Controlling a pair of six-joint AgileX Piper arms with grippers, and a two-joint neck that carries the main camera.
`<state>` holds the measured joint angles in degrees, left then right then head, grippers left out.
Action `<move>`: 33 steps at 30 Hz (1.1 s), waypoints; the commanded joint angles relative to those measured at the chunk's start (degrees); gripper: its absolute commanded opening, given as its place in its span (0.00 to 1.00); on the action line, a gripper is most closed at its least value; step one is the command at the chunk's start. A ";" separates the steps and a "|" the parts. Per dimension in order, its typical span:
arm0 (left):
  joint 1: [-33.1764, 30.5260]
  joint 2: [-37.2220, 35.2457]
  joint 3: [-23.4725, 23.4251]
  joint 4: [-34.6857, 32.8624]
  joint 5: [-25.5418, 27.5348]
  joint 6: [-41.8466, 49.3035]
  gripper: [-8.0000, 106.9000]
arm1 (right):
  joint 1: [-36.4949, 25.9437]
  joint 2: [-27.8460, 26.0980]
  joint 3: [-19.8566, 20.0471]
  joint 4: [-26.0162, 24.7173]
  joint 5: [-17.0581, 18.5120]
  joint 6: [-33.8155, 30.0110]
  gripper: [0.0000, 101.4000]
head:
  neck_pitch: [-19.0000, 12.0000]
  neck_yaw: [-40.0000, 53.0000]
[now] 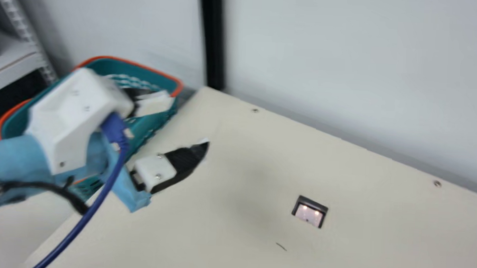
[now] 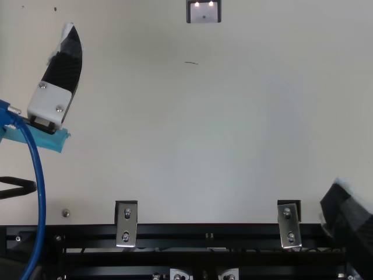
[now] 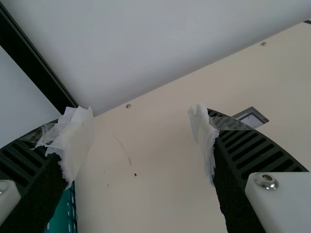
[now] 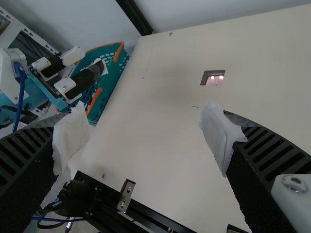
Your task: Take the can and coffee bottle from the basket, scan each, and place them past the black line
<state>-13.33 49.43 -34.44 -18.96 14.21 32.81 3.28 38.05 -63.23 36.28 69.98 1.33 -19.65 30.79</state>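
Basket of teal perforated plastic with orange rim point(image 1: 149, 124) stands beside the flat cream table point(image 1: 237, 170), its long axis following the edge; black ribbed left gripper point(image 1: 187, 123) and right gripper point(image 2: 344, 197) gape wide at table edges.

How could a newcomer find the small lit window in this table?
Start at the cream tabletop beside the teal basket. Set into that surface, apart from the basket, is a small rectangular window. Its dark frame and two bright spots distinguish it from the round screws.
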 commanded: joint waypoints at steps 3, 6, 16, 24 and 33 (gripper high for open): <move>0.00 0.00 0.00 0.00 0.00 0.00 0.85 | 0.00 0.00 0.00 0.00 0.00 0.00 1.00 | -3.74 8.72; 0.00 0.00 0.00 0.00 0.00 0.00 0.85 | 0.00 0.00 0.00 0.00 0.00 0.00 1.00 | -4.32 11.76; 0.00 0.00 0.00 0.00 0.00 0.00 0.85 | 0.00 0.00 0.00 0.00 0.00 0.00 1.00 | -4.32 11.76; 0.18 0.59 -1.38 2.84 0.20 -3.69 0.85 | 0.00 0.00 0.00 0.00 0.00 0.00 1.00 | -4.32 11.76; 7.94 3.63 -10.54 5.80 7.47 -9.35 0.85 | 0.00 0.00 0.00 0.00 0.00 0.00 1.00 | -4.32 11.76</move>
<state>-7.45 52.45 -42.80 -13.29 19.65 24.01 3.28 38.05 -63.23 36.28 69.98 1.33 -22.87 41.64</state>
